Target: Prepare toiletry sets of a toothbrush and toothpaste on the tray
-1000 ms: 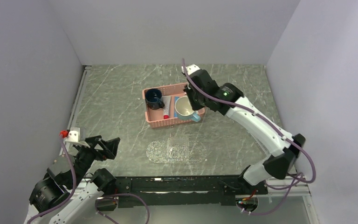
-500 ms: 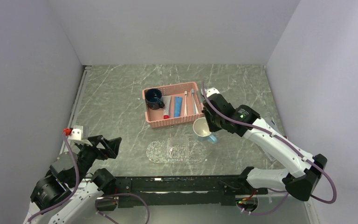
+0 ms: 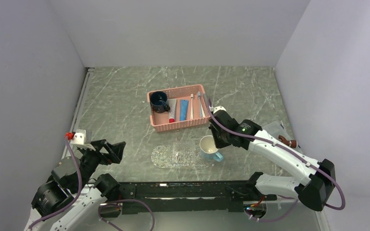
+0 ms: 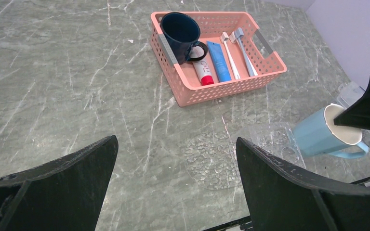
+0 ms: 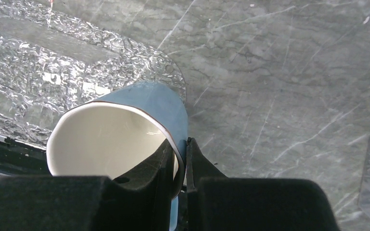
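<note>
The right claw (image 5: 182,161) pinched the rim of a tilted blue mug (image 3: 207,146) at the right end of the tray (image 3: 166,156), while the left claw (image 4: 174,144) gaped wide, well left of it. The toothbrushes (image 4: 230,54) and toothpaste tubes (image 4: 220,61) lay in the pink basket (image 4: 212,94) beyond the tray.

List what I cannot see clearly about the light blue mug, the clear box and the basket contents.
Base of the light blue mug: right wrist view, hidden by its own body and the right fingers; contact with the tray cannot be told.
Clear box: top view, partly behind the right arm; right wrist view, cut off by the edge.
Lettering on the white toothpaste: left wrist view, partly hidden by the dark blue mug's handle.
</note>
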Controlling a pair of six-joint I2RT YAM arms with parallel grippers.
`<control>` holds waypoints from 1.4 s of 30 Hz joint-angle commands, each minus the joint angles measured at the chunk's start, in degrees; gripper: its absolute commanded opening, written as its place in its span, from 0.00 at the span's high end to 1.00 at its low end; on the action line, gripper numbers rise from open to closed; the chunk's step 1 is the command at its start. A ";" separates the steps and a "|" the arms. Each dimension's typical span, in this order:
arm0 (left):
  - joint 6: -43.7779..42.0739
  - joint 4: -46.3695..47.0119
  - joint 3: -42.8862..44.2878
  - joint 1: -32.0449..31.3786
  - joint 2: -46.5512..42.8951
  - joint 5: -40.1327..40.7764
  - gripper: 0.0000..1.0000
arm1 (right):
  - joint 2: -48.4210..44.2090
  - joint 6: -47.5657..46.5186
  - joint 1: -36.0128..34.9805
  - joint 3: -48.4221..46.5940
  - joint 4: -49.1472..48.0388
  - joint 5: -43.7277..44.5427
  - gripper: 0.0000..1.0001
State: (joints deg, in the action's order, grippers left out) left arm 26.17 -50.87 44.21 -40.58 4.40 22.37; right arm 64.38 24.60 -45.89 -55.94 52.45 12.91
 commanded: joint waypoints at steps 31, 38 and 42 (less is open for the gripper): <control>-0.69 1.68 0.00 0.41 1.32 -0.48 0.01 | -1.11 3.51 -0.03 7.21 -13.40 -3.33 1.00; -0.69 1.74 -0.08 0.43 1.24 -0.55 0.01 | -0.95 3.90 -0.10 7.87 -14.06 -3.50 1.00; -0.75 1.74 -0.08 0.43 1.22 -0.56 0.01 | -0.90 4.15 -0.43 8.04 -13.99 -2.84 1.00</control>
State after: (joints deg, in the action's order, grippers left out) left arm 26.15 -50.85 44.21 -40.42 4.73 22.35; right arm 64.49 27.24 -45.91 -47.13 42.78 9.93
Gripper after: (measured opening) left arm 0.994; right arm 0.132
